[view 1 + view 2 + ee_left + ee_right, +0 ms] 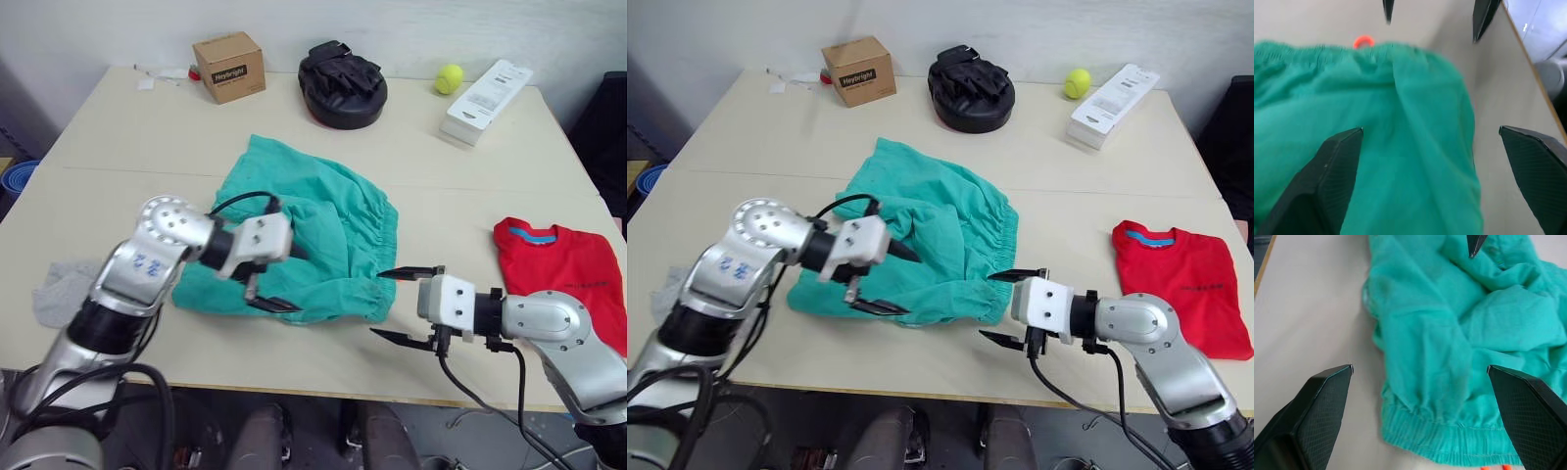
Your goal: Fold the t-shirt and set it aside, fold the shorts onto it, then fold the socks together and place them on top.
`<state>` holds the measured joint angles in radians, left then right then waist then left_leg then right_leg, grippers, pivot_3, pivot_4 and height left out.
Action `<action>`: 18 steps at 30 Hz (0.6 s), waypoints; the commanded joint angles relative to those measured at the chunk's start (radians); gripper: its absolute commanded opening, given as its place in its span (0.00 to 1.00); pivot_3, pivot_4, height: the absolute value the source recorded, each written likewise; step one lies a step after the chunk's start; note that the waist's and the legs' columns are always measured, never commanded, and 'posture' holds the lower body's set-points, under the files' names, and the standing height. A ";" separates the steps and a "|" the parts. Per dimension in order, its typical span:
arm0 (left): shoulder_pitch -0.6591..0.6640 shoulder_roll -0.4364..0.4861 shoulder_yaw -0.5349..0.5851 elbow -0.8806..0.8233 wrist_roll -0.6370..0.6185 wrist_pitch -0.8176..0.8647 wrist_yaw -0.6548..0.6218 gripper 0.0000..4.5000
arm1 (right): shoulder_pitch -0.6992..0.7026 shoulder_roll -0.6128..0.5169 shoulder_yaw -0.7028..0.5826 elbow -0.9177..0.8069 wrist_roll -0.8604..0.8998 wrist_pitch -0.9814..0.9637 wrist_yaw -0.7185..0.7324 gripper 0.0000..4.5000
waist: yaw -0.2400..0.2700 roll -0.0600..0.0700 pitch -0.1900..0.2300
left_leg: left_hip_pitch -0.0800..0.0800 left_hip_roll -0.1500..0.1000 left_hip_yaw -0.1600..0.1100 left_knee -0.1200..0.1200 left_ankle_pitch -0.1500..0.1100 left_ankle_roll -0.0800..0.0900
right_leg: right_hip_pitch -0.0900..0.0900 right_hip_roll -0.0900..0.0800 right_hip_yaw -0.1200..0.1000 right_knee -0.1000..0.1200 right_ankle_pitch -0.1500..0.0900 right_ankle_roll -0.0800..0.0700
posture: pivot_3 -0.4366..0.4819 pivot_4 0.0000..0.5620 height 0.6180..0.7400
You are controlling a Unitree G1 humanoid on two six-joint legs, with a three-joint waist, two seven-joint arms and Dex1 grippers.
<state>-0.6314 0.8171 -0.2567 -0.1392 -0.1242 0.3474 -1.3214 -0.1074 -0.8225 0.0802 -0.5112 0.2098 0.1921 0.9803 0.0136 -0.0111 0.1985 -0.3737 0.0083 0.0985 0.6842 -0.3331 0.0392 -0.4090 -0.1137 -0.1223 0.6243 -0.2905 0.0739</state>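
Observation:
The teal-green shorts (312, 230) lie crumpled in the middle of the table, with the gathered waistband (1444, 440) toward my right side. An end of the orange drawstring (1364, 41) pokes out past the waistband. My left gripper (282, 278) is open over the shorts' front left part, its fingers (1327, 181) straddling the cloth. Just off the shorts' front right corner, my right gripper (396, 305) is open and low over the table, holding nothing. The red t-shirt (566, 272) lies folded at the right edge. A grey sock (61, 290) rests at the left, partly behind my left arm.
Along the table's back stand a cardboard box (228, 67), a black padded mitt (343, 86), a yellow tennis ball (449, 78) and a white carton (487, 100). Bare tabletop (446, 211) lies between the shorts and the t-shirt. The table's front edge (323, 390) is near both grippers.

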 commanded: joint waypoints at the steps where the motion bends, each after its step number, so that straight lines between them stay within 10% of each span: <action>1: 0.089 0.100 0.053 0.049 0.038 -0.193 -0.027 0.99 | 0.018 -0.029 0.013 -0.004 -0.047 -0.084 0.024 1.00 | 0.000 0.000 0.000 | 0.000 0.000 0.000 0.000 0.000 0.000 | 0.000 0.000 0.000 0.000 0.000 0.000 | 0.48 0.27 1.00; 15: 0.337 0.188 0.129 0.143 0.229 -0.464 0.231 0.99 | -0.003 0.018 0.094 0.146 -0.220 -0.152 -0.039 1.00 | 0.011 0.007 -0.003 | 0.004 0.000 0.000 -0.001 -0.001 0.001 | 0.002 -0.002 0.001 0.002 -0.001 -0.001 | 0.48 0.27 1.00; 18: 0.338 0.185 0.130 0.143 0.225 -0.441 0.253 0.86 | -0.041 0.061 0.125 0.196 -0.261 -0.144 -0.074 1.00 | 0.009 0.009 -0.005 | 0.006 0.000 0.001 -0.001 -0.001 0.000 | 0.002 -0.002 0.002 0.004 -0.001 -0.001 | 0.48 0.27 1.00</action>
<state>-0.3080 0.9981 -0.1265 -0.0349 0.0305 -0.1193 -1.1049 -0.1336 -0.7735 0.1947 -0.3331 -0.0232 0.0511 0.9346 0.0227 -0.0020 0.1939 -0.3682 0.0090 0.0993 0.6830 -0.3342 0.0392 -0.4076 -0.1155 -0.1205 0.6283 -0.2910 0.0724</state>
